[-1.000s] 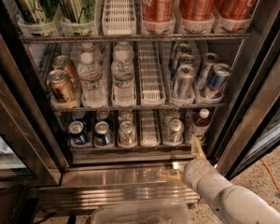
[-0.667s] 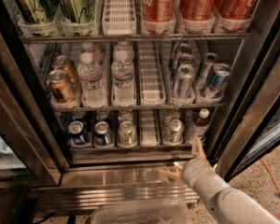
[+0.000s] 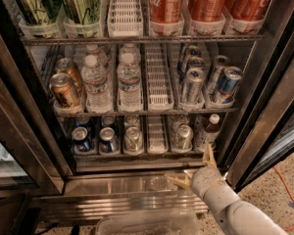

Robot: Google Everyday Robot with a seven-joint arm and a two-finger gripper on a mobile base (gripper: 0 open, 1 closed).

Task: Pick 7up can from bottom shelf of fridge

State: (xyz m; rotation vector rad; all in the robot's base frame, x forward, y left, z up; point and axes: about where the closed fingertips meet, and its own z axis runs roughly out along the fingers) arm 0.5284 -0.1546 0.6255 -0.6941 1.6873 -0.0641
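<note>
The fridge (image 3: 264,82) stands open in front of me. On its bottom shelf (image 3: 137,156) the 7up can (image 3: 183,137), silver-topped with a pale body, stands in a white lane right of the middle. My gripper (image 3: 193,169) is below and just in front of that can, over the steel ledge. It is open and empty, one finger (image 3: 208,155) pointing up and the other pointing left. The pale arm comes in from the lower right.
On the bottom shelf stand two dark blue cans (image 3: 82,140), another silvery can (image 3: 133,138), an empty lane (image 3: 157,133) and a brown white-capped bottle (image 3: 208,129). Water bottles and cans fill the middle rack. A door frame (image 3: 19,126) is at the left, and a clear bin (image 3: 147,224) below.
The gripper and arm have shifted only slightly. The cans have not moved.
</note>
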